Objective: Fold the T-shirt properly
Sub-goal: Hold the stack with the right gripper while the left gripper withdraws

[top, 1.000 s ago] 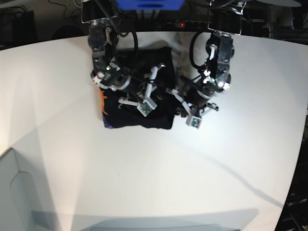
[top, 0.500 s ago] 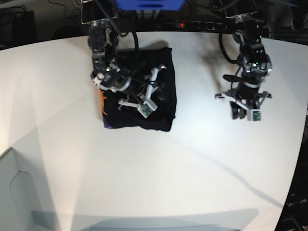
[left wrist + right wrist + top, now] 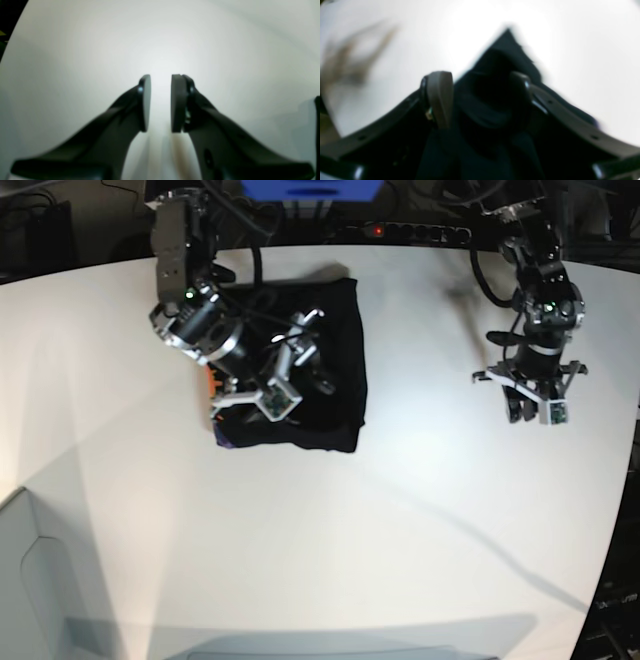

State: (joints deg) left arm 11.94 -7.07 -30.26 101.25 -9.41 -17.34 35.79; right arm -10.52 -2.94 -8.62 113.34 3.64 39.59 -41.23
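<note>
Moved since earlier: left arm is off the shirt and out over bare table at the base view's right edge; right arm has shifted toward the shirt's left side and its jaws, pressed close a second ago, now stand wide.
T-shirt: T-shirt (image 3: 325, 365) lies as a compact black rectangle on the table (image 3: 330, 560), far-left of centre in the base view; orange print peeks out at its left edge, a purple bit at the near-left corner.
Right gripper: right gripper (image 3: 275, 380) hangs over the shirt's left half; jaws spread, black cloth visible between and under them in the wrist view (image 3: 485, 105), blurred; no pinch visible, cannot tell if the tips touch the fabric.
Left gripper: left gripper (image 3: 535, 405) is well apart from the shirt, over bare table; jaws part-open with a narrow gap, nothing between the pads (image 3: 146, 102).
Done: folds look complete, with edges roughly square and no sleeve sticking out as far as visible.
Left: judging from this, only right arm retreat and maybe a light tidy of the left edge; far edge partly hidden by the arm, so neatness there unclear.
Risk: a rising jaw could snag the top layer and undo the fold.
</note>
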